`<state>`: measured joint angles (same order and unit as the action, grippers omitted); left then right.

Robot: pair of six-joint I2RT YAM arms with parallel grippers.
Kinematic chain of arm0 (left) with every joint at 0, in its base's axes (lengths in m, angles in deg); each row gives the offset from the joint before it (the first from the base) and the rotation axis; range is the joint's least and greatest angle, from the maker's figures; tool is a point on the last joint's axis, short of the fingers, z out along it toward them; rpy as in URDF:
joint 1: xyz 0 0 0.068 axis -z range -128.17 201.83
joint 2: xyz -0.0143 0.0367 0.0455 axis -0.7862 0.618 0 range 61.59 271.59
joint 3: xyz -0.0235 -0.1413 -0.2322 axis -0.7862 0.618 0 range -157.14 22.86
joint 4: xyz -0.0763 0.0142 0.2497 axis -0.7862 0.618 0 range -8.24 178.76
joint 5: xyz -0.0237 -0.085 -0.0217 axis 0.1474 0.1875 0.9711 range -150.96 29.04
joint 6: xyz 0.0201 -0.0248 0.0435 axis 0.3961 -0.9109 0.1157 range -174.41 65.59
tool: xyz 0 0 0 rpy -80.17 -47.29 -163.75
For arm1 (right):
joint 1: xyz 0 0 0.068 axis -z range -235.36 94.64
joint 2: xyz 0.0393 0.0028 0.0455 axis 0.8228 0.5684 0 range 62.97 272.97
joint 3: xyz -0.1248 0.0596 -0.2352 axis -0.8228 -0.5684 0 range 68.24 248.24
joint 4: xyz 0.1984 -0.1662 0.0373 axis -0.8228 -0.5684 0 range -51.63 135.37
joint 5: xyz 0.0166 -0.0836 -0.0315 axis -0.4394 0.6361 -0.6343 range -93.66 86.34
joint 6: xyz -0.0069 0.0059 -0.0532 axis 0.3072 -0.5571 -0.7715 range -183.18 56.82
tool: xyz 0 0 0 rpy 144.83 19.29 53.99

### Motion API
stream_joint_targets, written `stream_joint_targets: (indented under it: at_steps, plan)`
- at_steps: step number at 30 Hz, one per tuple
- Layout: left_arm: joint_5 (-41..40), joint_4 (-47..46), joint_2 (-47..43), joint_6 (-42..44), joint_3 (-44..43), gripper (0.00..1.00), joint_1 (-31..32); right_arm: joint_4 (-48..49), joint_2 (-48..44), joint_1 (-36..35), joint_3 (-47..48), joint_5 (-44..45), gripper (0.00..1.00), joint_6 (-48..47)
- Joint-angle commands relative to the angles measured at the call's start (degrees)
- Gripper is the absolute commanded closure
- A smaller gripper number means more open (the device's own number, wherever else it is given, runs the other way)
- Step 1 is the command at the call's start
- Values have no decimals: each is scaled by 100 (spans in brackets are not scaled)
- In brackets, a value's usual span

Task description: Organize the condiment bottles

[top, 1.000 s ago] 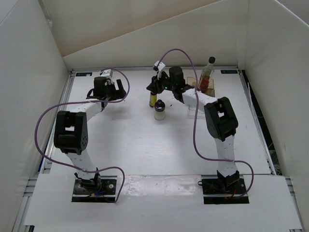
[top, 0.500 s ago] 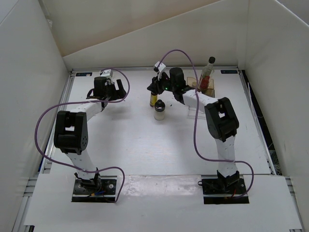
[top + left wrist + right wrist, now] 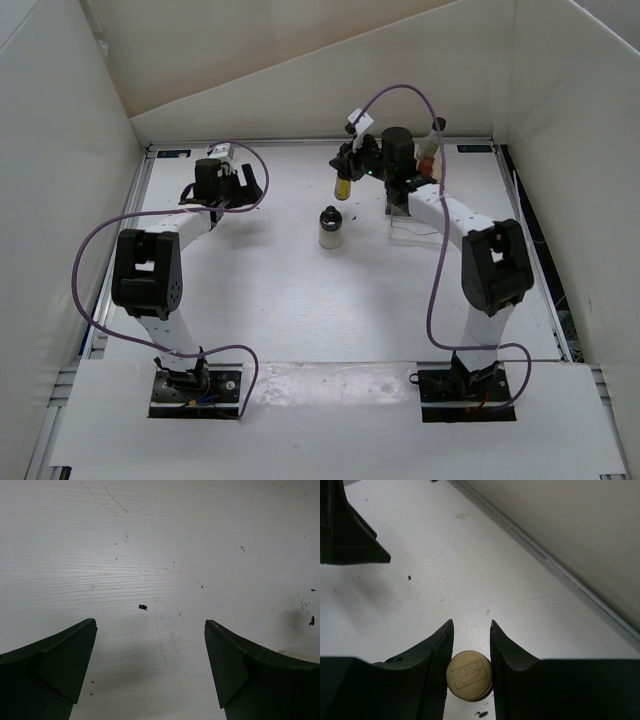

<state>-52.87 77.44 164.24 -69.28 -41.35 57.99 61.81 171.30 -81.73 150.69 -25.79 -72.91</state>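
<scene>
Ok, right gripper (image 3: 471,626) is clamped on the tiny yellow bottle (image 3: 343,188) by its cap, left gripper (image 3: 150,630) wide open. I'd worry that cap-only pinch cld slip, or clip the tall bottle (image 3: 436,130).

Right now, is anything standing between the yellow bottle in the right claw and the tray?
No bottle does. The yellow bottle hangs gripped in the right claw, left of the tray; only that arm's own wrist lies between. The squat whitish bottle stands nearer, off that line.

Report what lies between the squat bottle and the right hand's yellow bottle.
Nothing: bare table separates squat bottle from yellow bottle, shown in the top view.
</scene>
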Motion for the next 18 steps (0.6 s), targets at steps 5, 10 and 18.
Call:
stream_joint_targets:
  at_steps: [5,10,18]
  plan:
    - [26,-34,-298,-51,-83,0,123,439,-1376,378,-300,428,100,-151]
    - [34,-43,-316,-60,-83,0,219,78,-2193,790,-580,823,100,-318]
    - [-1,-17,-263,-42,-188,0,360,-300,-3080,1573,-1081,1149,100,-258]
